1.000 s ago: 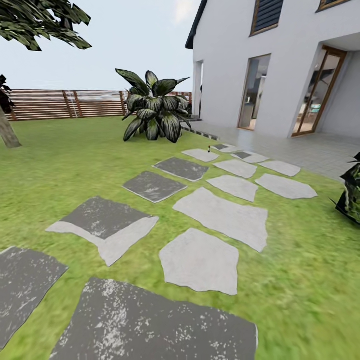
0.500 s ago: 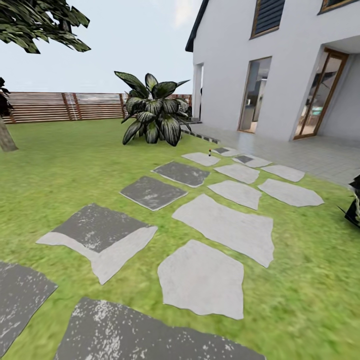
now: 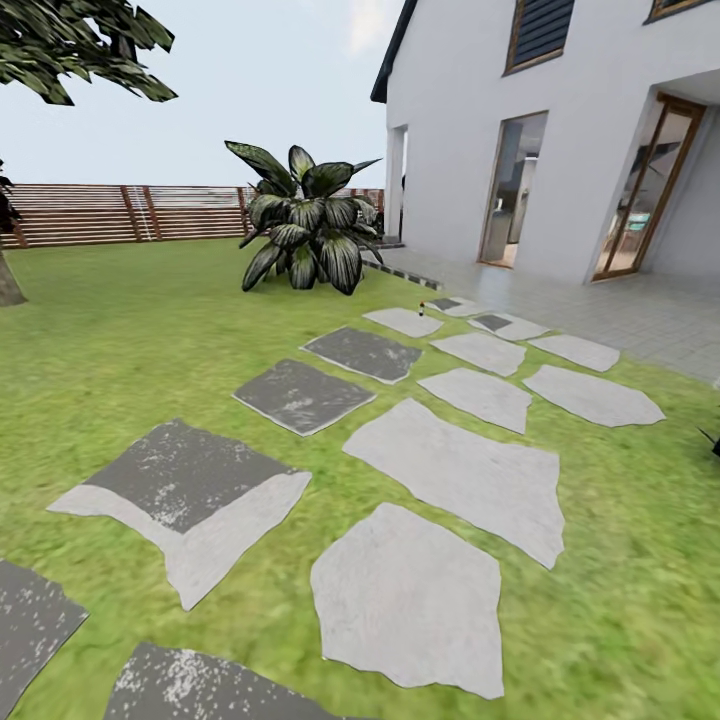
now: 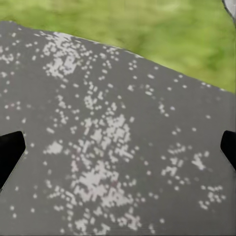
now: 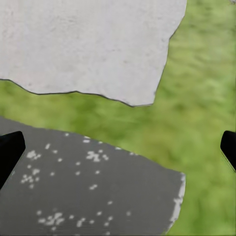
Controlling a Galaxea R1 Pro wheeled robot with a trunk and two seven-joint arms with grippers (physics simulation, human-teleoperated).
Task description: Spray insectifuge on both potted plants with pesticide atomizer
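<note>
Standing far off on a pale stepping stone [image 3: 405, 321] near the lawn's [image 3: 130, 340] house-side edge: the pesticide atomizer [image 3: 422, 306], tiny and upright. Beyond it, a striped-leaf plant [image 3: 303, 229] before the slatted fence [image 3: 120, 212]. Left claw [image 4: 118, 150] spread wide and empty above a dark speckled stone [image 4: 108, 162]. Right claw [image 5: 118, 147] equally agape, holding nothing, over grass between two stones.

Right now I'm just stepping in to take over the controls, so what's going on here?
The robot is on a garden lawn with nothing held: both the left gripper and the right gripper hang open over stepping stones. A tiny dark bottle-like thing, possibly the atomizer, stands far along the path, near the big striped-leaf plant and the house.
</note>
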